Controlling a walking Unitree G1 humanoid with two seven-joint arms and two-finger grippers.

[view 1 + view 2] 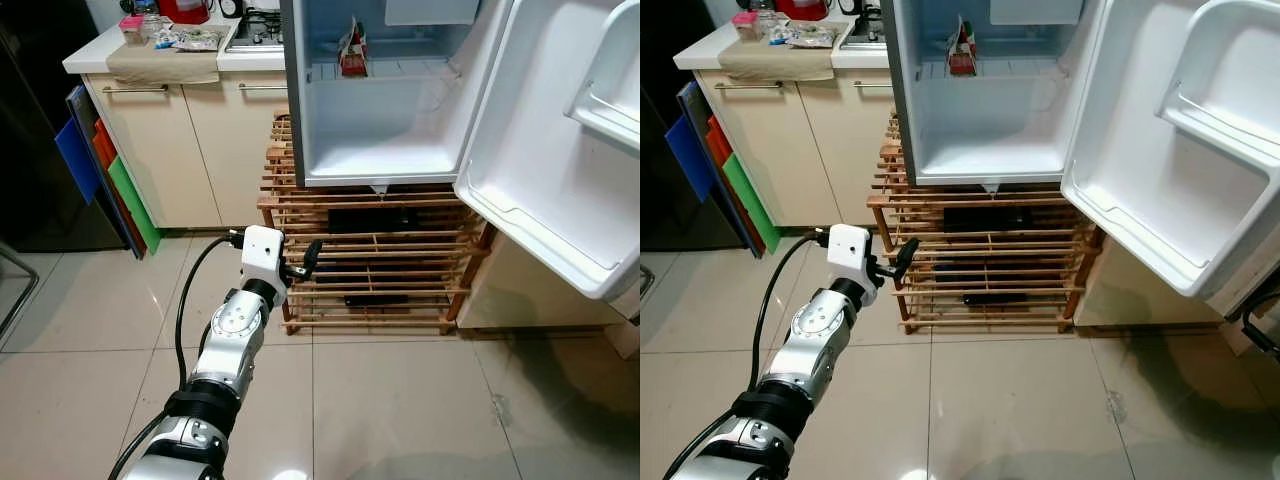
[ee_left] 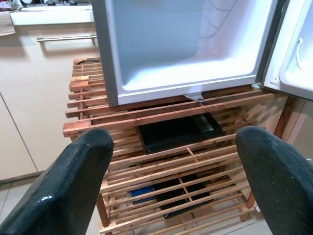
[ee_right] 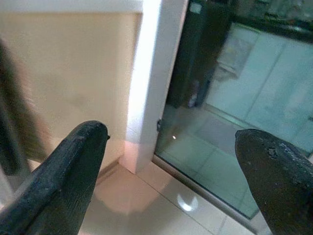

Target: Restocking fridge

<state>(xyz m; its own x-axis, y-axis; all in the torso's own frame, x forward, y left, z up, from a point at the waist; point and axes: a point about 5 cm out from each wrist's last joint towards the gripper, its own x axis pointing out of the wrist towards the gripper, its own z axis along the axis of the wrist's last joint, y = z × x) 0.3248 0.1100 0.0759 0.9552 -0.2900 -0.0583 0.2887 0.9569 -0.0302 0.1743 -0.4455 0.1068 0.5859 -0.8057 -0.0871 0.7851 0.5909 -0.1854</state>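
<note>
The fridge (image 1: 380,120) stands open at twelve o'clock on a wooden rack (image 1: 370,270), one carton (image 1: 352,50) on its upper shelf, so stocking has barely begun. At eleven o'clock, supplies (image 1: 185,38) lie on the counter (image 1: 100,55); fetching one is likely next. The left gripper (image 1: 300,262) hovers before the rack, released wide, grasping nothing. The right gripper (image 3: 171,166), also spread and empty, hangs over floor tiles.
</note>
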